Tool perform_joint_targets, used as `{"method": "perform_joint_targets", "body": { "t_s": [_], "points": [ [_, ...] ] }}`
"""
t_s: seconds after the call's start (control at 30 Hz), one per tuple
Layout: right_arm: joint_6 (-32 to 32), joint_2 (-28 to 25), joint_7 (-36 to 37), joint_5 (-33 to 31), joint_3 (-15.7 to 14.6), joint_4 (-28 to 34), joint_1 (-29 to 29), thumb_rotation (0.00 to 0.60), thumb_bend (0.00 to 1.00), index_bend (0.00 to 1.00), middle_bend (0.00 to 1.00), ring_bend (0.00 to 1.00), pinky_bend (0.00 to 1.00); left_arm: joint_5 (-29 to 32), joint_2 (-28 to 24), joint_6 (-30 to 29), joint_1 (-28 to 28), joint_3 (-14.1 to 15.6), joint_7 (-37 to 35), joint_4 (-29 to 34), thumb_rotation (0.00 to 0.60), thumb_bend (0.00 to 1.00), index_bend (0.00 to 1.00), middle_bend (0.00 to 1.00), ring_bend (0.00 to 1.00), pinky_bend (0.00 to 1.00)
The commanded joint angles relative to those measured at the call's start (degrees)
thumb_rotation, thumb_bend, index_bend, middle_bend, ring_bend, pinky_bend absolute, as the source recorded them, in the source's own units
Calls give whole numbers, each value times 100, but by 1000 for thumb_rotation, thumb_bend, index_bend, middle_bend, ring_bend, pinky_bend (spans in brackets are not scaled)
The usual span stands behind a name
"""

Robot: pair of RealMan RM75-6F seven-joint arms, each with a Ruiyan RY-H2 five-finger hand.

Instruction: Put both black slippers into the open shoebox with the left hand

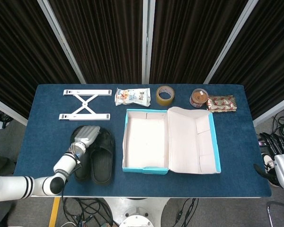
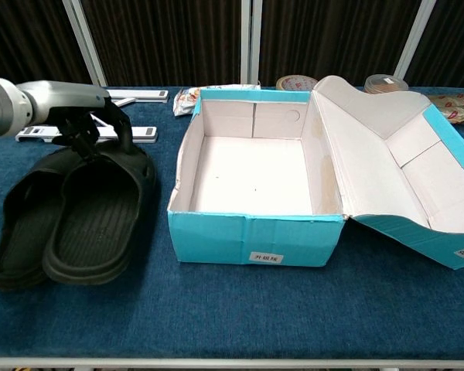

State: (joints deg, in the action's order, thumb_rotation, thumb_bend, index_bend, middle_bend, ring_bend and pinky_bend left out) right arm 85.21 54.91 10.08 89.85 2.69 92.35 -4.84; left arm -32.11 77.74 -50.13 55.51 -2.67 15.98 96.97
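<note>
Two black slippers lie side by side left of the shoebox, the left slipper (image 1: 80, 163) (image 2: 23, 224) partly under the right slipper (image 1: 102, 158) (image 2: 100, 216). My left hand (image 1: 85, 135) (image 2: 77, 108) grips the right one at its far strap end, fingers (image 2: 122, 131) hooked down over it. That end looks raised off the cloth. The open turquoise shoebox (image 1: 125, 142) (image 2: 255, 239) stands empty at the centre, its lid (image 1: 194, 142) (image 2: 394, 147) folded out to the right. My right hand (image 1: 280, 168) hangs beyond the table's right edge, holding nothing.
Along the back edge lie a white folding stand (image 1: 85, 104) (image 2: 131, 97), a snack bag (image 1: 132, 97), a tape roll (image 1: 164, 94), a round tin (image 1: 199, 98) and a patterned packet (image 1: 221, 102). Blue cloth (image 1: 236, 175) covers the table.
</note>
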Motion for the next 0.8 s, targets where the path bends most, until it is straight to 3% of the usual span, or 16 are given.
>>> {"method": "perform_joint_targets", "body": {
  "t_s": [0.03, 0.23, 0.5, 0.67, 0.8],
  "points": [
    [-4, 2, -2, 0, 3, 0, -6, 600, 142, 0, 73, 0, 76, -123, -158, -103, -112, -65, -65, 115, 600, 280, 471, 487, 772, 877],
    [-3, -9, -23, 5, 11, 12, -18, 600, 141, 0, 73, 0, 76, -359, -558, -375, -354, -229, -235, 348, 600, 282, 467, 487, 772, 876],
    [7, -39, -87, 18, 14, 65, -27, 600, 141, 0, 73, 0, 76, -830, -1018, -593, -699, -873, -1096, 388, 600, 276, 465, 487, 772, 875],
    [28, -62, -139, 5, 15, 114, -12, 600, 142, 0, 73, 0, 76, -1337, -775, -443, -784, -1379, -2054, 256, 600, 271, 465, 480, 768, 868],
    [31, -87, -183, -1, 8, 154, -1, 600, 142, 0, 73, 0, 76, -1771, -285, -8, -701, -1733, -3017, -72, 600, 271, 459, 477, 764, 857]
  ]
}}
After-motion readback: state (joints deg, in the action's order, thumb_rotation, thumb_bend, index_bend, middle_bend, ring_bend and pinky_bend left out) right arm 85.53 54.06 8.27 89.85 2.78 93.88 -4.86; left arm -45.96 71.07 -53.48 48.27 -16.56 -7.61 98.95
